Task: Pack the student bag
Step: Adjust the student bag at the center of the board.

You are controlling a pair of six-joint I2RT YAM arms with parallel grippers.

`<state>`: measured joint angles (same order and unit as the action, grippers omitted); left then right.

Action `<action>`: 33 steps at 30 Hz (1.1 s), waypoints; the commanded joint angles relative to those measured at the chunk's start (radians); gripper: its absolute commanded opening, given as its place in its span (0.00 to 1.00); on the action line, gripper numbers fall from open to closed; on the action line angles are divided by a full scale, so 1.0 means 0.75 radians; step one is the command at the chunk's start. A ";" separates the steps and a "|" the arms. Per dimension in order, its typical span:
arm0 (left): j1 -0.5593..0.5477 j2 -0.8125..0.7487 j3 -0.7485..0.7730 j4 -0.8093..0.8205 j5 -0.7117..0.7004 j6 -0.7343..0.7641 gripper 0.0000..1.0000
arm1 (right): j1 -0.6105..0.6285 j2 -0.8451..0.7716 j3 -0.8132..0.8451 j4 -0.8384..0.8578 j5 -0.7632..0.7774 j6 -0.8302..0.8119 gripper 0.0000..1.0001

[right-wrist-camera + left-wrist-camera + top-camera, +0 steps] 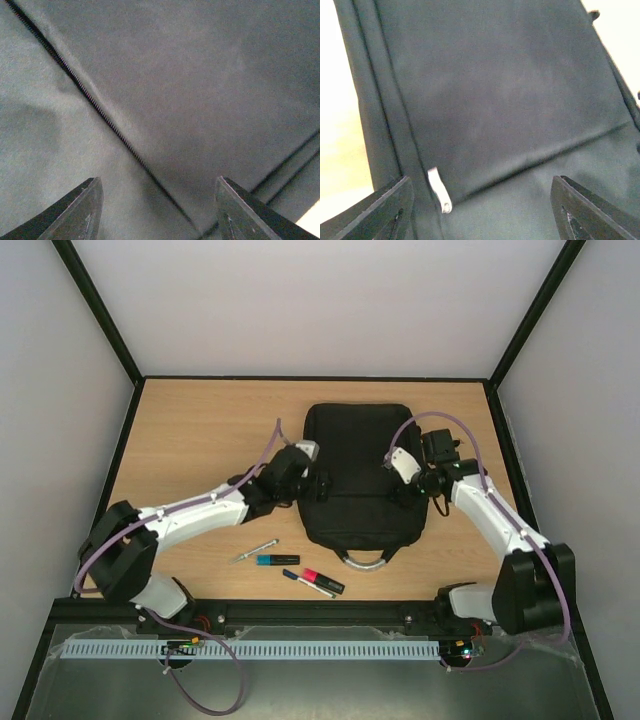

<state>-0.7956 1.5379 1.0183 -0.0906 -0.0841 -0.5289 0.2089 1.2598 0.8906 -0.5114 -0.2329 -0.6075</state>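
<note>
The bag (358, 475) lies flat mid-table (200, 425), its handle toward my bases. My left gripper (481, 182) hangs released over its left edge, fingers wide apart either side of a white zip pull (439, 191). My right gripper (159, 181) is spread too, grasping nothing, above a zip (100, 112) on the bag's right side.

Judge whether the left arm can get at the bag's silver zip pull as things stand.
Probably yes: the left gripper hangs over the student bag, jaws open, the zip pull bare between them, nothing covering it.
</note>
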 commanded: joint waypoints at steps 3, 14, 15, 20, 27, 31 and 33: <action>-0.046 -0.127 -0.297 0.322 0.175 -0.232 0.56 | 0.090 0.168 0.086 0.031 0.040 -0.062 0.65; -0.163 0.156 -0.282 0.500 0.175 -0.325 0.13 | 0.223 0.285 0.039 0.258 0.239 0.080 0.61; -0.171 0.177 -0.278 0.501 0.167 -0.328 0.12 | 0.223 0.286 0.040 0.286 0.263 0.105 0.59; -0.178 0.229 -0.268 0.500 0.140 -0.331 0.06 | 0.223 0.281 0.041 0.392 0.292 0.156 0.44; -0.177 0.234 -0.268 0.476 0.096 -0.313 0.04 | 0.223 0.227 0.067 0.342 0.222 0.185 0.06; -0.177 0.227 -0.274 0.462 0.061 -0.299 0.02 | 0.222 0.102 0.073 0.293 0.181 0.201 0.01; -0.177 0.226 -0.272 0.458 0.051 -0.292 0.02 | 0.222 0.041 0.083 0.272 0.155 0.212 0.01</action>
<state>-0.9230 1.6958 0.8070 0.2901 0.0090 -0.7662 0.3798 1.3987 0.9302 -0.2760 -0.0795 -0.4850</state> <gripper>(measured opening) 0.028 0.022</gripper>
